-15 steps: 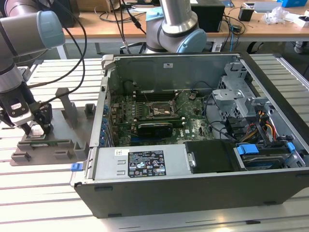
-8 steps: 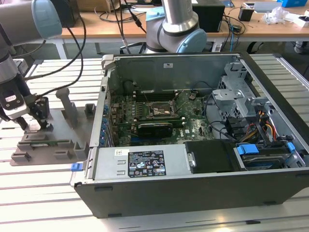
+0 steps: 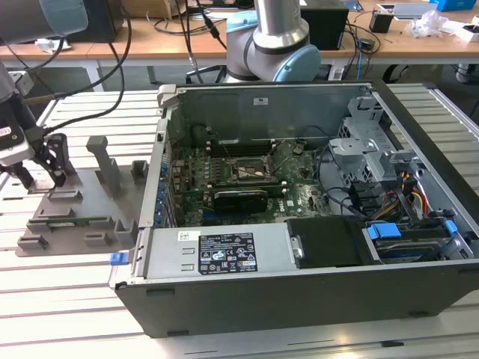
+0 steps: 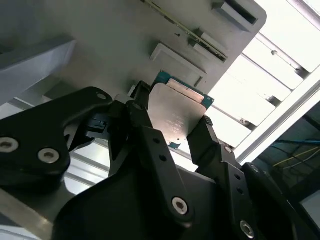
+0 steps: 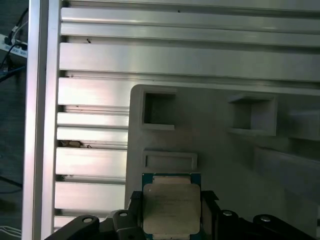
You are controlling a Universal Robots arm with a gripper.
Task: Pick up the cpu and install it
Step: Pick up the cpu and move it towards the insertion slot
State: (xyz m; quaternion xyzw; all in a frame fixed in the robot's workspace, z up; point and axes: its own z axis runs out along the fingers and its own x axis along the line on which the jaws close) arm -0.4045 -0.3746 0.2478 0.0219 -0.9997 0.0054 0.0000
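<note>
We see the end effector [image 4: 174,116] closed on the cpu [image 5: 171,210], its black fingers [image 4: 150,137] pressing two opposite edges. The cpu is over the grey fixture tray [image 3: 90,191] on the table [image 3: 60,299], to the exterior view's left of the open computer case [image 3: 299,299].

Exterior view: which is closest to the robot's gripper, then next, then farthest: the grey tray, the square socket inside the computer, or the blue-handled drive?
1. Grey tray, right at the gripper, which grips the cpu; the exterior view's left.
2. Square socket, middle of the computer.
3. Blue-handled drive, the exterior view's right.
</note>
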